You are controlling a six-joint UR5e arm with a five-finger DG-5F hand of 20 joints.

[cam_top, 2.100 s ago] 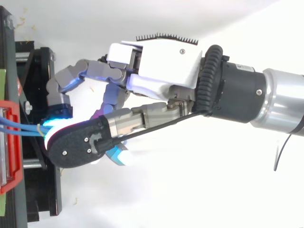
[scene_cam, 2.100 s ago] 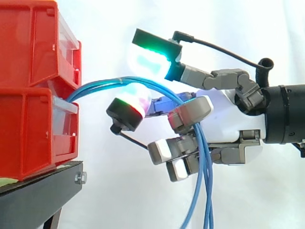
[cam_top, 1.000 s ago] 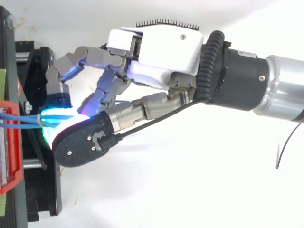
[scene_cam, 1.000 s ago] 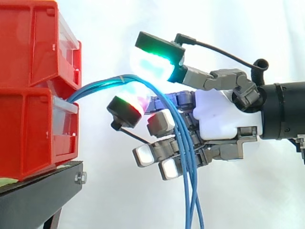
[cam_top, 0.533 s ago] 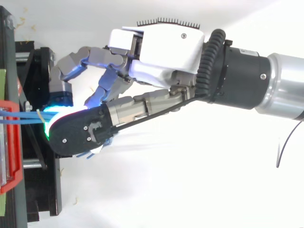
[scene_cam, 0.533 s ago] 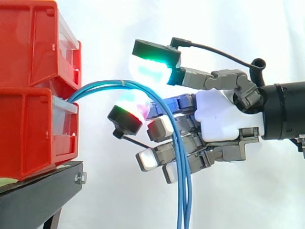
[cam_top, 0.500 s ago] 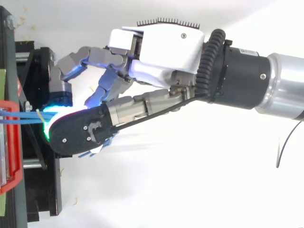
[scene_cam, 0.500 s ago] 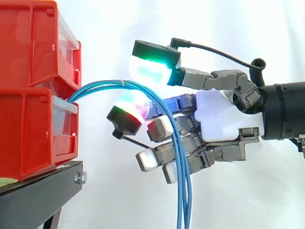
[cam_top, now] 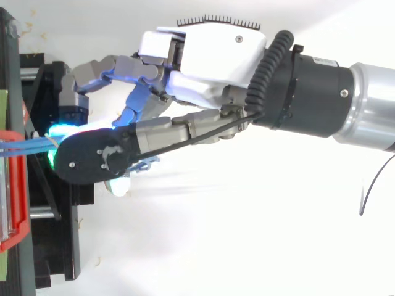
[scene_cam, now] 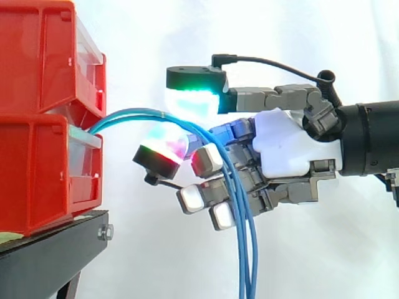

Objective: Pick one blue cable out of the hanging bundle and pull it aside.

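thin blue cables [scene_cam: 247, 261] arching over, hanging bunched

We count two bins [scene_cam: 37, 56] [scene_cam: 37, 174], one stand [scene_cam: 50, 249] and one hand [scene_cam: 287, 149]. The cables [scene_cam: 240, 205] are too bunched to count.

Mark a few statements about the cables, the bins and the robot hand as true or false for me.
1. The blue cables come out from the red bins. True.
2. The robot hand reaches in from the left of the side view. False: it comes in from the right.
3. The red bins sit on a black stand. True.
4. The blue cables lie coiled on the black stand. False: they arch out from the bins and hang down across the robot hand in the side view.
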